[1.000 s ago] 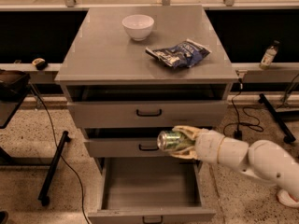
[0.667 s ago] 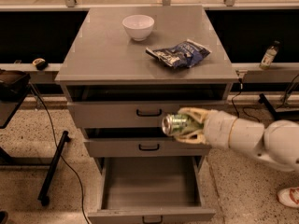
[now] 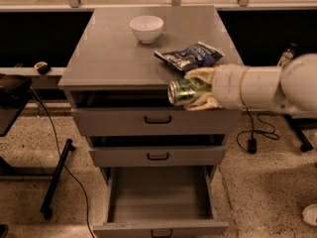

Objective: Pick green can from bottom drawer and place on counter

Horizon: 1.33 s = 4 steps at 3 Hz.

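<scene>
- The green can (image 3: 184, 91) is pinched between the fingers (image 3: 200, 75), one above it and one below it.
- The can is held on its side, with one silver end pointing away from the arm.
- The can has been lifted up since a second ago. Back then it was held in front of the middle drawer. A little later it was held in front of the top drawer.
- Now the fingers are seen at the front edge of the table (image 3: 114, 48), with the can in the air in front of that edge.
- The can has not been set down yet. It is not touching the table top.
- The bottom drawer (image 3: 158, 197) is left pulled open, far below the fingers, and nothing is seen in it.
- So the picking part looks done, and only the putting down is left.
- The can will likely have to be lifted a bit more and moved in over the table.
- The blue snack bag (image 3: 190, 55) lies just behind and above the fingers, so it could be bumped.
- The white bowl (image 3: 146, 28) is well away from the fingers, farther back on the table.
- The bag and the bowl have not been moved.
</scene>
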Tool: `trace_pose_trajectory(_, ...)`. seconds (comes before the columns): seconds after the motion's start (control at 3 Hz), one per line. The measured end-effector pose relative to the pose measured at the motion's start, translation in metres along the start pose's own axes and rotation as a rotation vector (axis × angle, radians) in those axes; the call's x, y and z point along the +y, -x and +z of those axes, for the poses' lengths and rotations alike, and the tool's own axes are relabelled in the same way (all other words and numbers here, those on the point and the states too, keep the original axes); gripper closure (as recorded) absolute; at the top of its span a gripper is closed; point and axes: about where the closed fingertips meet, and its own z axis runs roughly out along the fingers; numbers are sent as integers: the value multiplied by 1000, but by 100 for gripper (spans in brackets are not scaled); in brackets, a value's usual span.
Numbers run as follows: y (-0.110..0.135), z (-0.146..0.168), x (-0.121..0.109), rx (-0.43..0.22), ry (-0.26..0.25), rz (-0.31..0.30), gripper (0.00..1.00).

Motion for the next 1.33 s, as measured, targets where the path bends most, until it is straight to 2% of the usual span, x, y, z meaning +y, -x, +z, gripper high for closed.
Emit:
trace_pose_trajectory(0.33, -16, 16, 5, 97, 161, -10, 100)
trace_pose_trajectory(0.67, -12, 41, 16, 104, 238, 15, 100)
trace_pose_trajectory(1.0, -6, 42, 10, 106, 261, -11, 100)
trace_pose_trajectory(1.33, 54, 52, -27, 46, 353, -167, 100)
